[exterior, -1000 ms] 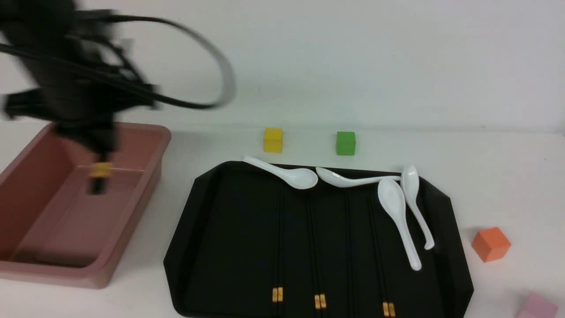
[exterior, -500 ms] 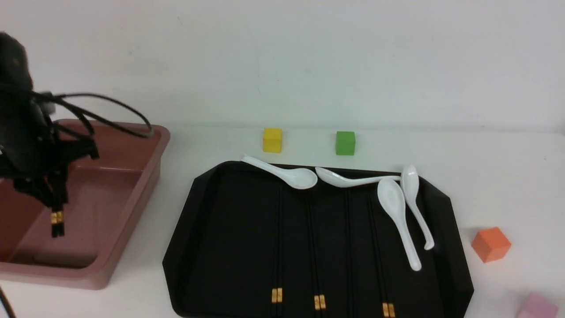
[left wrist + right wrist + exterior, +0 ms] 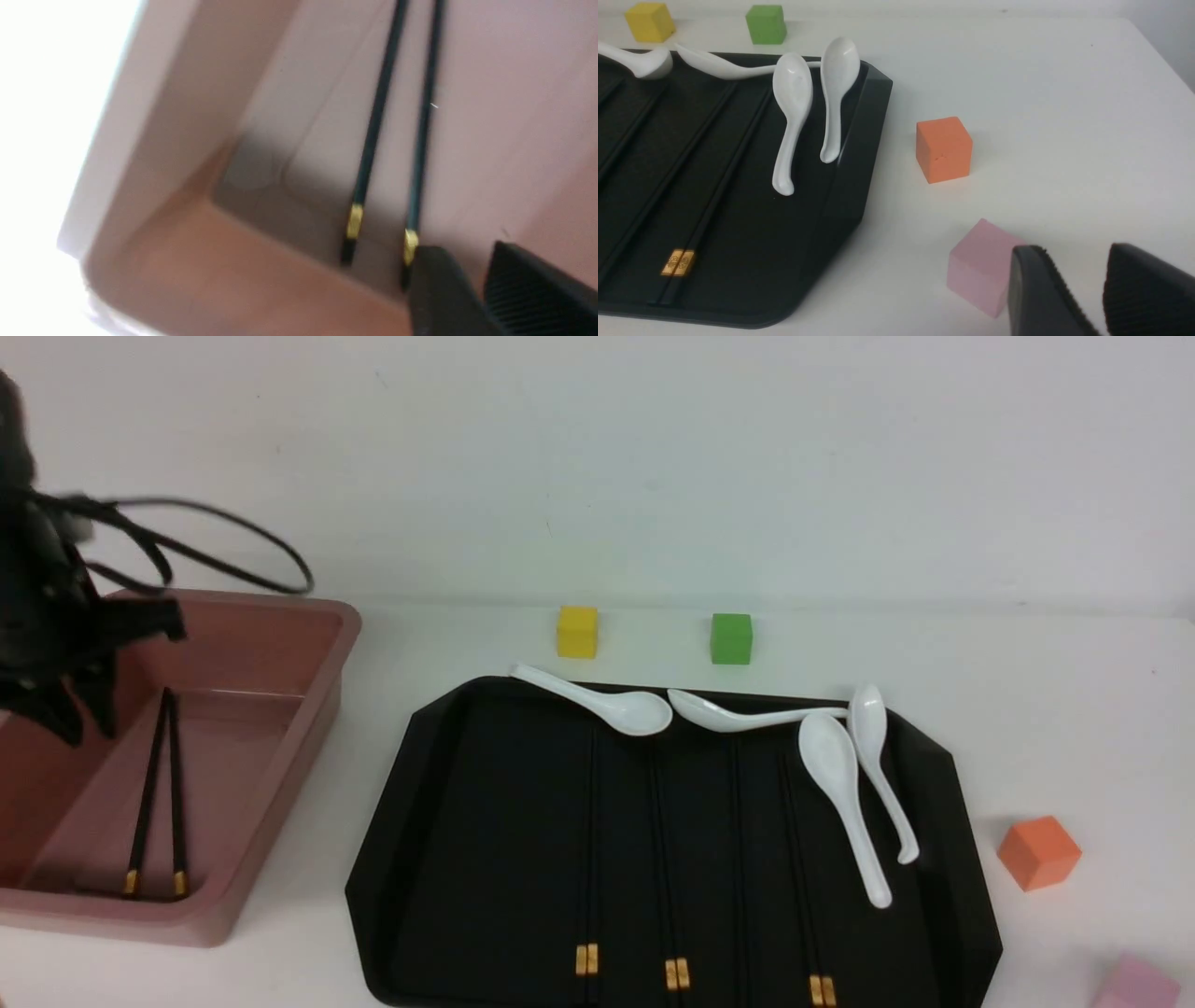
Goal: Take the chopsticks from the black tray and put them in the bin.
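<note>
One pair of chopsticks (image 3: 154, 793) lies loose on the floor of the pink-brown bin (image 3: 280, 775), gold bands toward the near wall. It also shows in the left wrist view (image 3: 373, 140). My left gripper (image 3: 79, 733) hangs over the bin's left part, open and empty, just above the pair's banded ends (image 3: 467, 249). Four more pairs of chopsticks (image 3: 586, 959) lie lengthwise on the black tray (image 3: 383, 859), hard to see but for the gold bands on three of them. My right gripper (image 3: 1069, 249) is open and empty above the table right of the tray (image 3: 850, 163). It is out of the front view.
Several white spoons (image 3: 836, 775) lie at the tray's far and right side. A yellow cube (image 3: 577, 632) and a green cube (image 3: 730, 638) stand behind the tray. An orange cube (image 3: 1038, 851) and a pink cube (image 3: 980, 266) sit right of it, the pink one beside my right fingers.
The left gripper carried a pair of chopsticks over the bin, moved left and let go. The pair now lies on the bin floor. Everything on the tray is unmoved.
</note>
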